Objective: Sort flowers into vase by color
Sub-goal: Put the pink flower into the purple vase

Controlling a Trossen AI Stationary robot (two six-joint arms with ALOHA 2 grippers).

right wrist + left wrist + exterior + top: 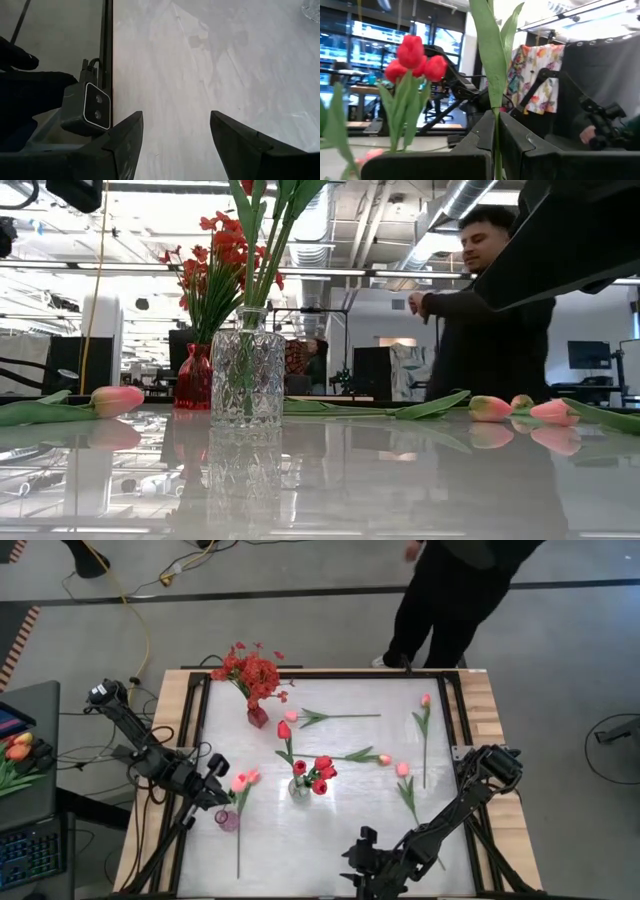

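Overhead view of the white table, read from left to right. The left gripper sits at the left side of the table, its fingers closed on the thin green stem of a pink tulip; the bud lies just beside the gripper, and the stem runs down toward a small pink vase. In the left wrist view the stem stands clamped between the two dark fingers, with leaves rising above them.

At the far left of the table a red vase holds a bushy spray of small red blossoms. Near the centre a clear glass vase holds red tulips. Around it lie loose flowers: a pink tulip with its stem pointing right and another pink one with its stem flat on the table. Farther right lie two more pink tulips, one toward the far edge and one nearer the middle.

The right gripper rests at the near edge, right of centre, its jaws apart and holding nothing, above bare table. A person in dark clothing stands beyond the far edge.
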